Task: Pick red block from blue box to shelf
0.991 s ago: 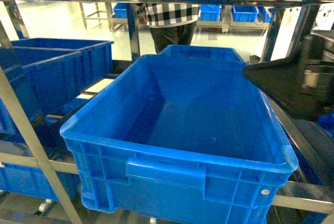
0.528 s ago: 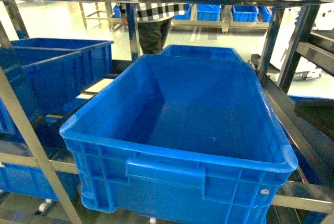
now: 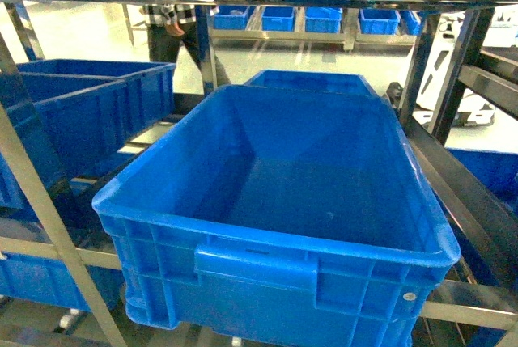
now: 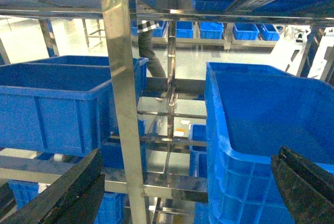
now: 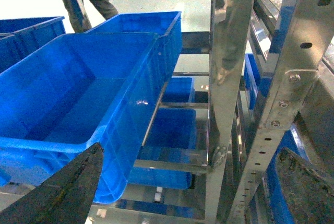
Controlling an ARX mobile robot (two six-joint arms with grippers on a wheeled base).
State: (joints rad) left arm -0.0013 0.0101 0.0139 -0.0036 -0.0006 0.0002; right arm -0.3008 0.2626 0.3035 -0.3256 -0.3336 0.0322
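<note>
Right now the big blue box sits on a tier of the steel shelf, front & centre in the head view, and its floor shows only bare blue plastic. No red block shows in any view. Neither arm appears in the head view. Left wrist cam: left claw is spread wide, 2 dark fingers cut off at the bottom corners, nothing between them; a shelf post stands just ahead, with the box to its right. Right wrist cam: right claw is likewise wide apart & holding nothing, fingertips blurred and cropped. More blue crates sit to the left. A person beyond the shelf is mostly hidden by the rails.
</note>
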